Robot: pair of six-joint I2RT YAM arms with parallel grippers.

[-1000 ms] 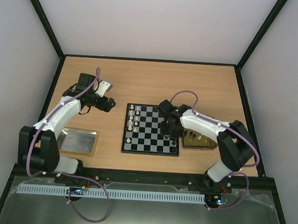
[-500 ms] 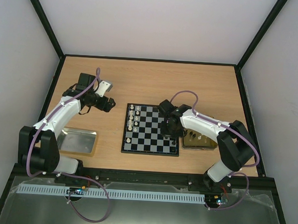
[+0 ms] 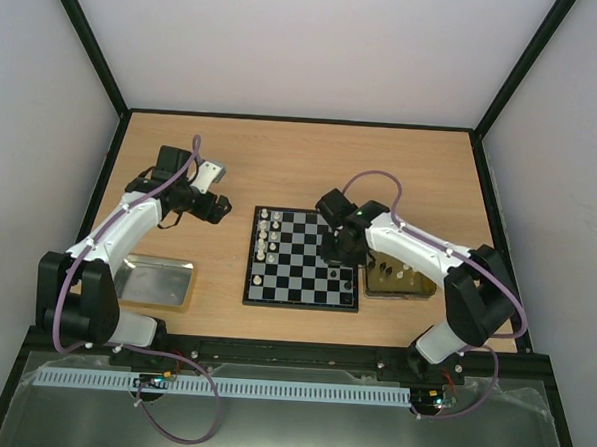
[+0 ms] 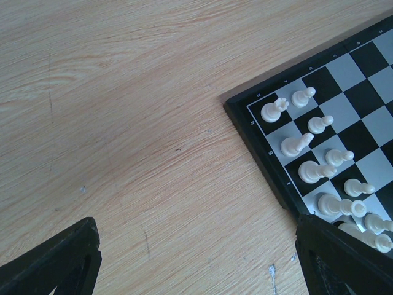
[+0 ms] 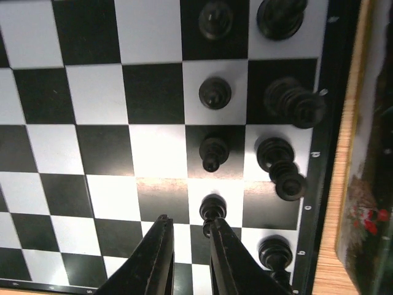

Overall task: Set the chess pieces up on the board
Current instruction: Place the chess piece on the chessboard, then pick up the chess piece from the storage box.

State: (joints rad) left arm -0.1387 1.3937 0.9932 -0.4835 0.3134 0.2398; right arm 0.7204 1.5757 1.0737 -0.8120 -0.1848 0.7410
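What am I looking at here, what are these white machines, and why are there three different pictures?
These are two robot arms bolted at the table's near edge, each ending in two fingers for gripping. The wide picture comes from a camera above and behind them. The other two come from cameras on the wrists, each looking past that arm's own fingers.

On the table lie a board, a silver tray on the left, and a gold tray on the right with a few small pieces in it. White pieces stand along the board's left side and black pieces along its right.

The left fingers are spread wide over bare wood beside the board. The right fingers are over the black pieces, with a narrow gap between them. Neither holds anything.
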